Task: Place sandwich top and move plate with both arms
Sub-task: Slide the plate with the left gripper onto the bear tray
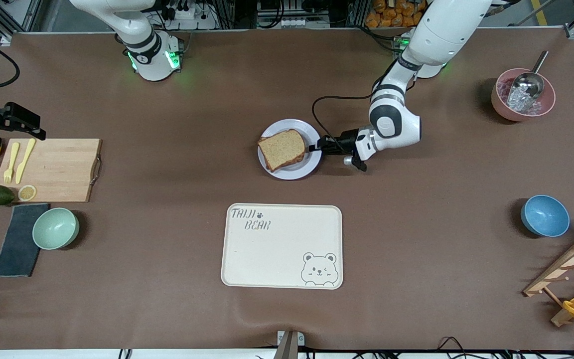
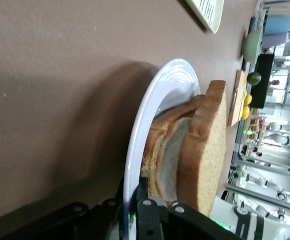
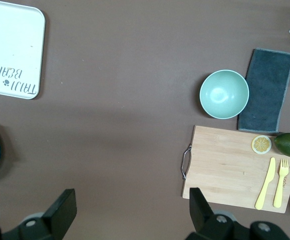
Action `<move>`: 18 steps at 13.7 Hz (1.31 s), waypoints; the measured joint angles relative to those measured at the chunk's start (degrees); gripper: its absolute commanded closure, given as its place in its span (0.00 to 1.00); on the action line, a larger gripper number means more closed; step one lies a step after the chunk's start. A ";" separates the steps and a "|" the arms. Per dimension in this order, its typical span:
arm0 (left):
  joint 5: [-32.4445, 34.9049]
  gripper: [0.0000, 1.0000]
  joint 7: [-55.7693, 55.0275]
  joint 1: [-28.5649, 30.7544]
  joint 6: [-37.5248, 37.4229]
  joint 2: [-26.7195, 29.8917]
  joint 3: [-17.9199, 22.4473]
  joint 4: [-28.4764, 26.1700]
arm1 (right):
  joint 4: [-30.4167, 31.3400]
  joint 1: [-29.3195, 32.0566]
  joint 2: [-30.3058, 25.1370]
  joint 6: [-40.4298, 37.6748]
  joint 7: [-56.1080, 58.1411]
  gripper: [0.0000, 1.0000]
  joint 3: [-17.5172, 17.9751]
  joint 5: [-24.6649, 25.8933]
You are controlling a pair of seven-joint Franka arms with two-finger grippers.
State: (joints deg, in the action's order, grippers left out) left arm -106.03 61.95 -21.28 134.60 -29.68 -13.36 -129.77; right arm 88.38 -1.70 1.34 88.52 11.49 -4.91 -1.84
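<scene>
Now the left gripper (image 1: 313,146) is down low at the edge of the plate (image 1: 312,130), on the side toward the left arm's end of the table. Its fingers are squeezed tight on the plate's rim. In the left wrist view the black fingers (image 2: 147,220) pinch the thin white rim right by the stacked bread.

On the plate, just beside the left gripper, sits the sandwich. The sandwich top (image 1: 282,148) lies flat on the stack, a brown slice with a darker crust. Something white shows between the slices in the left wrist view.

Nearer to the front camera than the left gripper lies the bear tray (image 1: 282,246), well apart from the plate.

Over by the cutting board (image 1: 60,169), the right gripper (image 3: 130,215) hangs in the air above bare table beside the board. Its fingers are spread wide and hold nothing. The right arm waits.
</scene>
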 measured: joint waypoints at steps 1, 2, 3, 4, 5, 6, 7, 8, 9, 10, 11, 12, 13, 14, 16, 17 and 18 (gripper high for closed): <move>-1.00 1.00 0.01 0.14 0.04 0.25 0.00 0.26 | 0.00 0.00 0.00 0.01 -0.02 0.00 -0.02 0.01; -2.07 1.00 0.01 0.29 0.05 0.56 0.00 0.57 | 0.00 0.00 0.00 0.00 -0.03 0.00 -0.09 0.03; -2.82 1.00 0.01 0.39 0.06 0.88 0.00 0.87 | 0.00 0.00 0.00 0.01 -0.04 0.00 -0.21 0.04; -3.73 1.00 0.01 0.44 0.06 1.16 0.00 1.16 | 0.00 0.00 0.00 0.00 -0.04 0.00 -0.36 0.05; -5.04 1.00 0.01 0.44 0.06 1.30 0.00 1.65 | 0.00 0.01 0.00 0.00 -0.05 0.00 -0.47 0.05; -6.49 1.00 0.00 0.43 0.06 1.34 0.00 2.38 | 0.01 0.01 0.00 0.00 -0.05 0.00 -0.53 0.06; -8.02 1.00 -0.23 0.43 0.06 1.33 0.00 3.38 | 0.01 0.01 0.00 0.02 -0.07 0.00 -0.57 0.06; -9.21 1.00 -1.11 0.43 0.12 1.31 0.00 4.52 | 0.01 0.01 0.00 0.12 -0.10 0.00 -0.62 0.06; -9.68 1.00 -2.79 0.42 0.45 1.29 0.01 5.78 | 0.01 0.01 0.00 0.23 -0.13 0.00 -0.66 0.06; -9.83 1.00 -5.00 0.41 1.68 1.21 0.01 7.29 | 0.01 0.01 0.00 0.27 -0.15 0.00 -0.69 0.06; -9.87 1.00 -7.52 0.37 3.88 0.99 0.01 9.16 | 0.01 0.01 0.00 0.27 -0.17 0.00 -0.70 0.06; -9.89 1.00 -10.28 0.33 6.55 0.47 0.02 11.48 | 0.02 0.01 0.00 0.27 -0.19 0.00 -0.71 0.06; -9.89 1.00 -12.68 0.31 9.30 -0.42 0.02 14.16 | 0.03 0.05 0.00 0.28 -0.27 0.00 -0.74 0.07; -9.89 1.00 -14.42 0.31 11.94 -1.75 0.02 16.98 | 0.03 0.18 0.00 0.28 -0.35 0.00 -0.82 0.08; -11.17 1.00 -15.84 0.37 15.04 -4.85 0.07 21.82 | 0.06 0.51 0.01 0.28 -0.36 0.00 -0.98 0.08; -12.75 1.00 -15.84 0.36 15.39 -6.15 0.08 23.54 | 0.07 0.55 0.02 0.30 -0.36 0.00 -0.99 0.08; -14.30 1.00 -15.84 0.31 15.59 -7.25 0.08 24.97 | 0.09 0.53 0.05 0.31 -0.36 0.00 -0.96 0.08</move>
State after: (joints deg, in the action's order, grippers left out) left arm -120.33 46.11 -20.97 150.19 -36.92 -13.28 -104.80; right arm 88.48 -1.17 1.39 88.83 11.14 -5.87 -1.76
